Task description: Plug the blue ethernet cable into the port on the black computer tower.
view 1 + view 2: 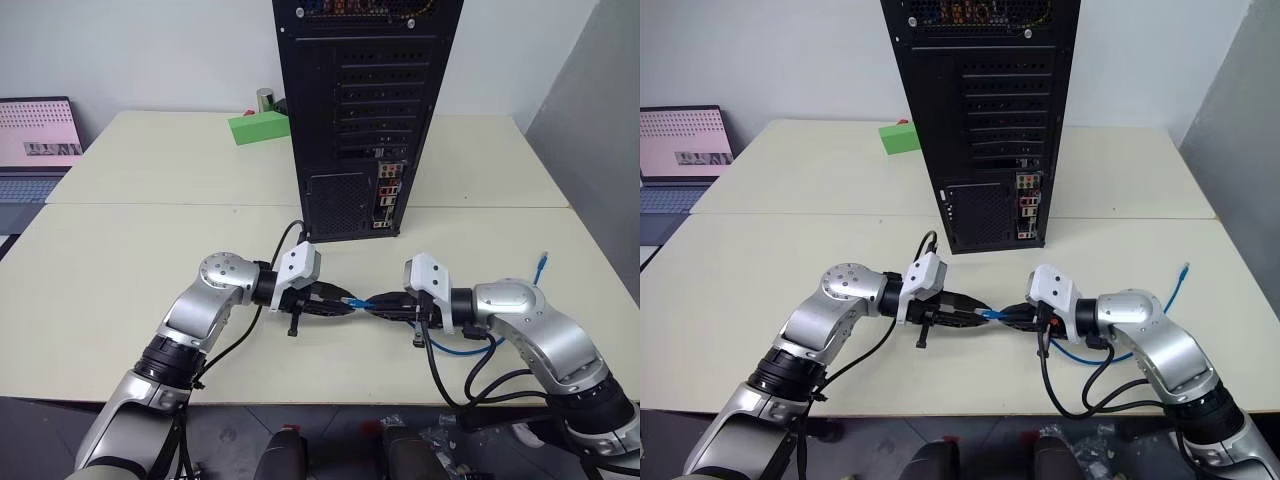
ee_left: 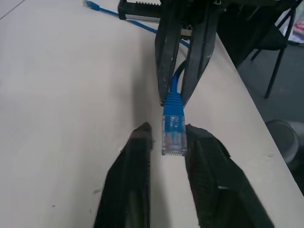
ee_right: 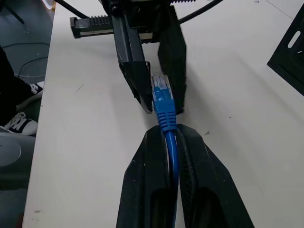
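The blue ethernet cable loops on the table by my right arm, and its far plug lies loose. My right gripper is shut on the cord just behind the near plug. My left gripper faces it and is closing on that plug, one finger on each side. Both grippers meet low over the table, in front of the black computer tower. The port lies somewhere in the strip of coloured connectors. It is too small to pick out.
A green block and a small metal cylinder sit behind the tower on its left. A laptop stands at the far left. Black robot cables hang off the table's front edge under my right arm.
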Controlling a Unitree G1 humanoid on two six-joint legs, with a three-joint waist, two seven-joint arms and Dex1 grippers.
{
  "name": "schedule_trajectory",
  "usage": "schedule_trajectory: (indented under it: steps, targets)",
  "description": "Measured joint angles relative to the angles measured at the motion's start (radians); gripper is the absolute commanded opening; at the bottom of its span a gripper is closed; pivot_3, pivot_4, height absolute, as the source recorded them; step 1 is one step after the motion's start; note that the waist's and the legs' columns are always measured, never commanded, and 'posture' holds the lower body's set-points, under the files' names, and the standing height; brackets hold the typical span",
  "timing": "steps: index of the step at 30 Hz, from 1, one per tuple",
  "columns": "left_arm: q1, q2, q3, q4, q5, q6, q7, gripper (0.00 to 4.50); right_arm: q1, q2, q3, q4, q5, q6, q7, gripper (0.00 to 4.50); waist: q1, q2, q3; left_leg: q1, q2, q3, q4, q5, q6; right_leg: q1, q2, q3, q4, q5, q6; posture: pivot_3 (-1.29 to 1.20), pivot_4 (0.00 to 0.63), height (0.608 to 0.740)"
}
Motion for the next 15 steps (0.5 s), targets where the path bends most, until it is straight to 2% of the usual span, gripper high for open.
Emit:
schedule_trajectory:
  steps: [3, 5, 10, 15]
  targets:
    - [0.0, 0.0, -0.003, 0.0, 0.012, -0.012, -0.003, 0.31, -0.015, -0.012, 0.015, 0.0, -0.016, -0.005, 0.011, 0.0, 0.0, 0.0, 0.0, 0.0, 0.0, 0.0, 0.0, 0.0, 0.0, 0.0, 0.0, 0.0, 0.0, 0.0, 0.0, 0.0, 0.15, 0.74]
    - [0.001, 0.0, -0.004, 0.0, 0.022, -0.03, -0.004, 0.31, -0.018, -0.013, 0.018, 0.003, -0.023, -0.012, 0.016, 0.71, 0.0, 0.0, 0.0, 0.0, 0.0, 0.0, 0.0, 0.0, 0.0, 0.0, 0.0, 0.0, 0.0, 0.0, 0.0, 0.0, 0.15, 0.74]
    - [0.013, 0.004, -0.005, 0.001, 0.038, -0.063, -0.018, 0.31, -0.025, -0.025, 0.019, 0.029, -0.034, -0.036, 0.041, 1.83, 0.0, 0.0, 0.0, 0.0, 0.0, 0.0, 0.0, 0.0, 0.0, 0.0, 0.0, 0.0, 0.0, 0.0, 0.0, 0.0, 0.15, 0.74]
    - [0.022, 0.01, -0.005, 0.003, 0.043, -0.099, -0.022, 0.31, -0.015, -0.123, -0.03, 0.034, -0.021, -0.043, 0.098, 2.93, 0.001, 0.0, 0.0, 0.0, 0.0, 0.0, 0.0, 0.0, 0.0, 0.0, 0.0, 0.0, 0.0, 0.0, 0.0, 0.0, 0.15, 0.74]
